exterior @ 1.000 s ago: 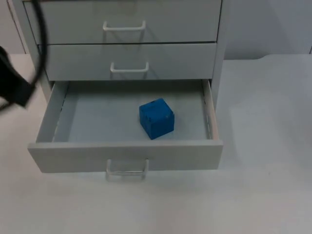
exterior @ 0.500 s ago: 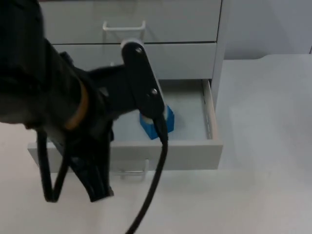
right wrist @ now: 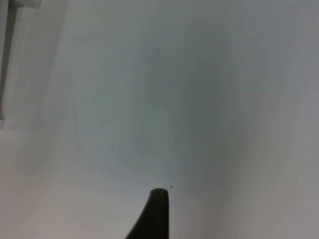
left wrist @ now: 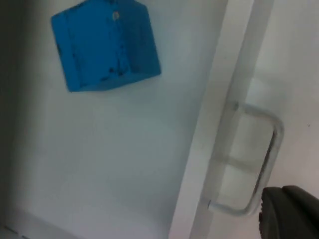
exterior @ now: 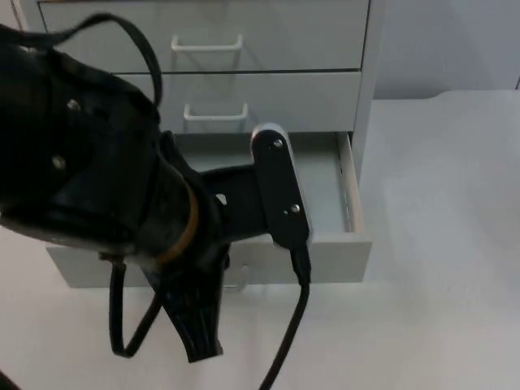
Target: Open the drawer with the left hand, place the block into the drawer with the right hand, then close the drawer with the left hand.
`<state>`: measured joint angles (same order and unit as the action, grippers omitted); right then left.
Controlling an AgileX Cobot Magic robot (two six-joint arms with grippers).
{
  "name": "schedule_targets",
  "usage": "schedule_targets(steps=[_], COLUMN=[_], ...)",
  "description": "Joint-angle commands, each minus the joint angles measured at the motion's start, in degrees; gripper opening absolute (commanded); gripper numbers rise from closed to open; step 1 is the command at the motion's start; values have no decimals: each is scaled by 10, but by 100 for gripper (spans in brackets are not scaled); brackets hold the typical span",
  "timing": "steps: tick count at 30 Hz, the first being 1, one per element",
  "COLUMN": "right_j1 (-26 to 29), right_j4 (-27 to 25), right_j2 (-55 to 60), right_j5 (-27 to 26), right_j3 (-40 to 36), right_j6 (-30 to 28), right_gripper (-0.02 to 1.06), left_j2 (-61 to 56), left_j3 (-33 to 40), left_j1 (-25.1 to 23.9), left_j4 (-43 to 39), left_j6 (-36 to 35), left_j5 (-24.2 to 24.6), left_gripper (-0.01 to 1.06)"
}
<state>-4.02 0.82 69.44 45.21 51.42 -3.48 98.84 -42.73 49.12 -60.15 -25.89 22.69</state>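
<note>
The blue block (left wrist: pixel 105 44) sits on the floor of the open bottom drawer (exterior: pixel 351 241): a bright blue cube with dark scuffs on its faces and a small pale dot near one edge, resting at an angle and apart from the drawer's walls. In the left wrist view the drawer's front panel runs just beside it, with the clear bar handle (left wrist: pixel 259 167) sticking out from the panel's outer face.

From the top, the left arm covers much of the open drawer, and the left gripper (exterior: pixel 197 329) hangs at about six o'clock from the drawer front, just past the handle, over the white worktop (exterior: pixel 439 309). One black fingertip (left wrist: pixel 289 214) shows right by the handle's end; whether it touches I cannot tell, but the fingers are shut.

The right gripper (right wrist: pixel 155 219) waits over bare worktop, one dark fingertip showing, its opening impossible to judge. Above the open drawer, the two upper drawers sit closed.
</note>
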Motion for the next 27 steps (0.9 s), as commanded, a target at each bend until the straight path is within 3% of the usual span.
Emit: schedule_targets(steps=[1, 8, 11, 15, 17, 21, 27], right_j1=[4, 4, 4, 4, 4, 4, 4], right_j4=[5, 5, 5, 5, 5, 5, 4], right_j2=[-4, -4, -4, -4, -4, -4, -4], right_j5=[0, 0, -2, -2, -2, -5, -12], right_j3=[-1, -1, -1, -1, -1, -1, -1], right_j6=[1, 1, 1, 1, 1, 1, 1], right_gripper=[81, 81, 81, 81, 81, 81, 81], left_j2=[20, 62, 87, 106, 118, 137, 151], left_j3=[2, 2, 2, 2, 1, -12, -51], left_j1=[4, 4, 2, 2, 2, -4, -37], left_j4=[-47, -210, -315, -385, -398, -398, -398], left_j6=[-61, -199, -303, -353, -390, -390, -390], left_j5=[-11, 9, 38, 42, 56, 89, 91], left_gripper=[0, 0, 0, 0, 0, 0, 0])
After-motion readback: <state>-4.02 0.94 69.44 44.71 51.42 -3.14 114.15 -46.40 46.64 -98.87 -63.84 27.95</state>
